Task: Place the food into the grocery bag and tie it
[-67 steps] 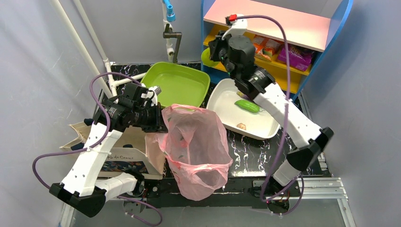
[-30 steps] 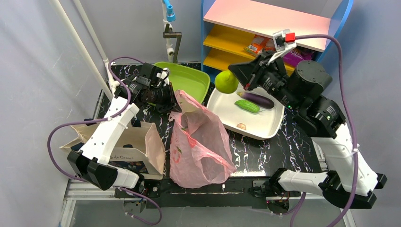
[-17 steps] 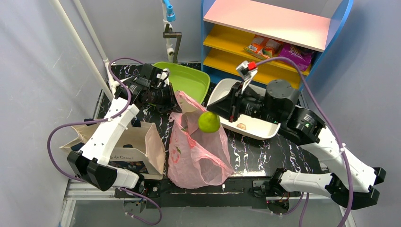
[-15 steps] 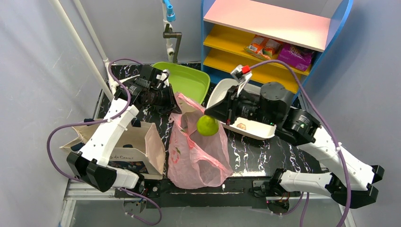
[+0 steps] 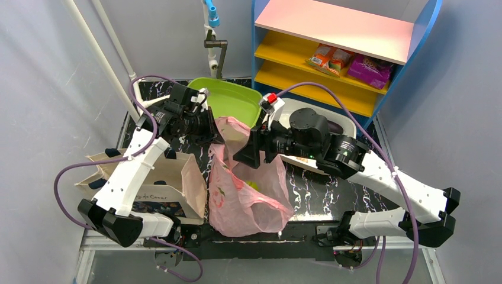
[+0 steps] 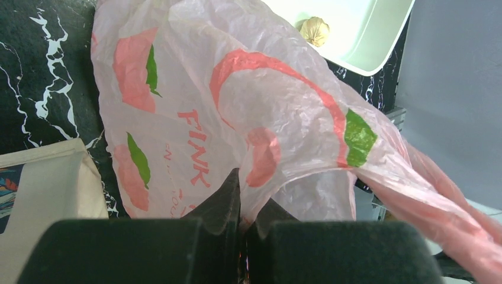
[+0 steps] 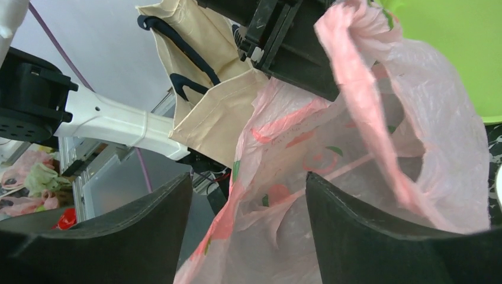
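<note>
**A:** Where is the pink bag (image 5: 248, 198)?

**B:** On the black marbled table (image 5: 319, 192), near the front edge, between the canvas tote (image 5: 169, 177) and the white tray (image 5: 350, 126). Its top edge is held up on the side nearest the green tub (image 5: 228, 103).

**A:** What about the left gripper (image 5: 214, 131)?

**B:** It is clamped on that upper edge. From the left wrist, its two fingers (image 6: 222, 198) are pressed together with a fold of pink plastic pinched between them. The bag spreads away beyond them, printed with red and green shapes.

**A:** And the right gripper (image 5: 245, 155)?

**B:** It is over the bag's mouth, pointing sideways across it, jaws spread wide and holding nothing. From the right wrist, the crinkled plastic shows between its two black fingers (image 7: 124, 236).

**A:** Where is the pear (image 5: 253, 185)?

**B:** Inside the bag, low down. It shows as a yellow-green patch through the thin plastic, below the right gripper and apart from it.

**A:** Anything in the tray?

**B:** The right arm covers most of it from above. The left wrist view shows one small beige lump (image 6: 314, 31) lying near its corner. I cannot tell what it is.
</note>
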Robot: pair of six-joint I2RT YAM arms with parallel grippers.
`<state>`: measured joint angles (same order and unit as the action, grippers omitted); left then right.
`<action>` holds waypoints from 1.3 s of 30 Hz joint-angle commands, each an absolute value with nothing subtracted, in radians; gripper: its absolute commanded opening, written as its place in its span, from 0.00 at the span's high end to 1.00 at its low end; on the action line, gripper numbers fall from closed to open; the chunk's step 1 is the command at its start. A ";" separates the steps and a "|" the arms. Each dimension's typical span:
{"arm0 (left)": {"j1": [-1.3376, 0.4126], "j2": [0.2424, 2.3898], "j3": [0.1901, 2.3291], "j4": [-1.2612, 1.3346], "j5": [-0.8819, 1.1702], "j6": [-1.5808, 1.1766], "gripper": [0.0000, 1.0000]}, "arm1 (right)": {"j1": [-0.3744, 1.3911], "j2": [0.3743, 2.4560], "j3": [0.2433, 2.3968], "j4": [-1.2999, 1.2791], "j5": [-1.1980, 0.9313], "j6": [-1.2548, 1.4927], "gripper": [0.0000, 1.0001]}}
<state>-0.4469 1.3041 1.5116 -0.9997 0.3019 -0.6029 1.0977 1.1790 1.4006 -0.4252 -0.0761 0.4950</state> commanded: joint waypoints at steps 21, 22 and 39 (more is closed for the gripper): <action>-0.441 1.169 1.426 -1.050 0.279 -0.562 0.85 | 1.120 1.224 1.625 -0.452 0.158 0.389 0.14; -0.440 1.165 1.424 -1.053 0.279 -0.562 0.78 | 1.120 1.222 1.623 -0.454 0.174 0.386 0.14; -0.440 1.111 1.417 -1.186 0.330 -0.540 0.71 | 1.120 1.265 1.650 -0.469 0.300 0.371 0.14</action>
